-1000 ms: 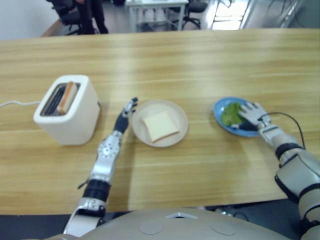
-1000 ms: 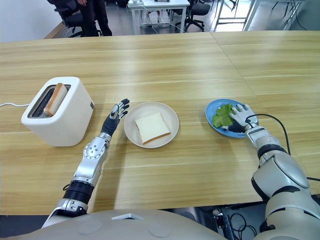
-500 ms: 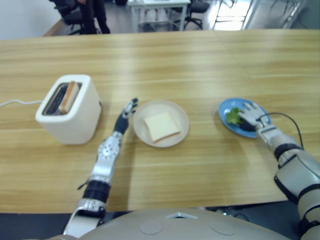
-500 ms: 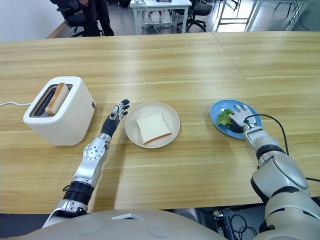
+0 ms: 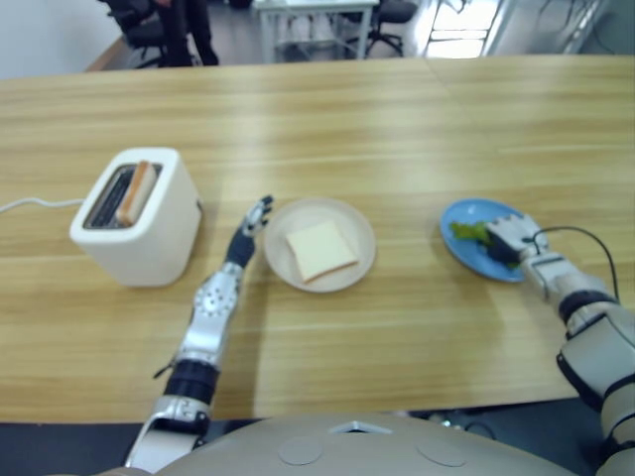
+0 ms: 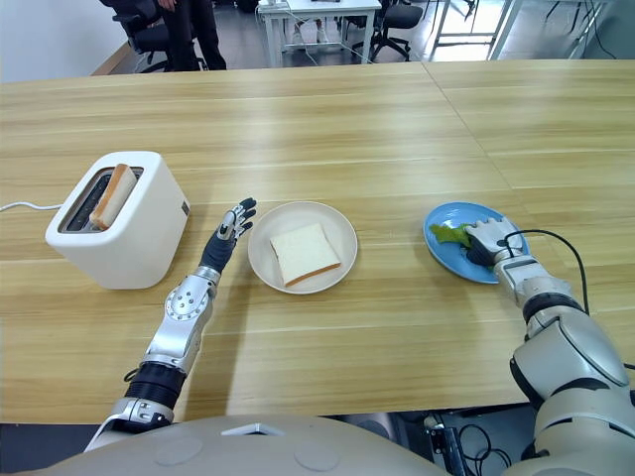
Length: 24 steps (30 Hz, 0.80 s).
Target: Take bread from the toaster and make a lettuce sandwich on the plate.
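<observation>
A white toaster (image 6: pixel 119 233) stands at the left with one bread slice (image 6: pixel 111 194) sticking up from a slot. A cream plate (image 6: pixel 339 226) in the middle carries a second bread slice (image 6: pixel 303 254). My left hand (image 6: pixel 228 231) is held open above the table between toaster and plate, touching neither. At the right a blue plate (image 6: pixel 451 262) holds the lettuce (image 6: pixel 446 235). My right hand (image 6: pixel 487 241) rests on that plate with its fingers curled over the lettuce, most of which is hidden under the hand.
The toaster's white cord (image 6: pixel 15 207) runs off the left edge. A black cable (image 6: pixel 552 238) loops by my right wrist. Bare wooden table (image 6: pixel 397 129) stretches behind the plates, with chairs and desks beyond the far edge.
My right hand has curled partly shut over the lettuce and drawn to the right, and the blue plate has slid right with it. Less lettuce shows now. The left arm has kept still.
</observation>
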Motion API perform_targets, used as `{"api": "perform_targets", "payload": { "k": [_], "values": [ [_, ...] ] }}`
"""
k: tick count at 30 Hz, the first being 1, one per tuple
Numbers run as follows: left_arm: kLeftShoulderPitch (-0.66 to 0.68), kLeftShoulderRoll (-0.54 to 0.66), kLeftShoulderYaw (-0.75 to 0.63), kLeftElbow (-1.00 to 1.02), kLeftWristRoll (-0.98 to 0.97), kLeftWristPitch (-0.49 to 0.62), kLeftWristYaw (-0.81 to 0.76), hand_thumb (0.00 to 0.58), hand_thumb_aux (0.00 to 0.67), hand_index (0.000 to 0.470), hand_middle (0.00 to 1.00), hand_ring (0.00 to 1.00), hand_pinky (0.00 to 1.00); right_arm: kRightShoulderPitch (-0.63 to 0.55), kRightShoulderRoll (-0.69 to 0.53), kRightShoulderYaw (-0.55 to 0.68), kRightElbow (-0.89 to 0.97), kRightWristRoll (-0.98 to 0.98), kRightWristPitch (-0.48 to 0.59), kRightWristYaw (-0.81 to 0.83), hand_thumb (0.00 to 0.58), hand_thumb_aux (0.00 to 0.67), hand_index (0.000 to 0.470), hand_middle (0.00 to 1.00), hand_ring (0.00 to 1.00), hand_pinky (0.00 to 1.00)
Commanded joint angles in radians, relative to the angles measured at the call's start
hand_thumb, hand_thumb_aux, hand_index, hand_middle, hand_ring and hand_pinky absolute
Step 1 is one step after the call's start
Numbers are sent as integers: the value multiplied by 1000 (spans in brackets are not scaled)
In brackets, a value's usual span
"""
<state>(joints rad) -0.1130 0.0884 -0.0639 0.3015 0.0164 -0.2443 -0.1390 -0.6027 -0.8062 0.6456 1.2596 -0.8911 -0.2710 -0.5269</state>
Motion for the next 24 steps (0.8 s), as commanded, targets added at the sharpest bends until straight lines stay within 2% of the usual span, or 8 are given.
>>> {"api": "perform_targets", "payload": {
  "k": [1, 19, 24],
  "values": [
    [4, 0, 4, 14, 6, -1, 4, 0, 0, 0, 0, 0, 0, 18, -40, -48, -66, 37, -30, -30, 580, 670, 460, 1000, 1000, 1000],
    [-2, -5, 12, 40, 2, -19, 16, 0, 0, 0, 0, 0, 0, 128, -108, -170, -322, 74, -22, 5, 580, 670, 460, 1000, 1000, 1000],
    [-11, 0, 30, 49, -7, -27, 24, 0, 0, 0, 0, 0, 0, 161, -107, -205, -512, 63, 12, 52, 580, 670, 460, 1000, 1000, 1000]
  ]
}}
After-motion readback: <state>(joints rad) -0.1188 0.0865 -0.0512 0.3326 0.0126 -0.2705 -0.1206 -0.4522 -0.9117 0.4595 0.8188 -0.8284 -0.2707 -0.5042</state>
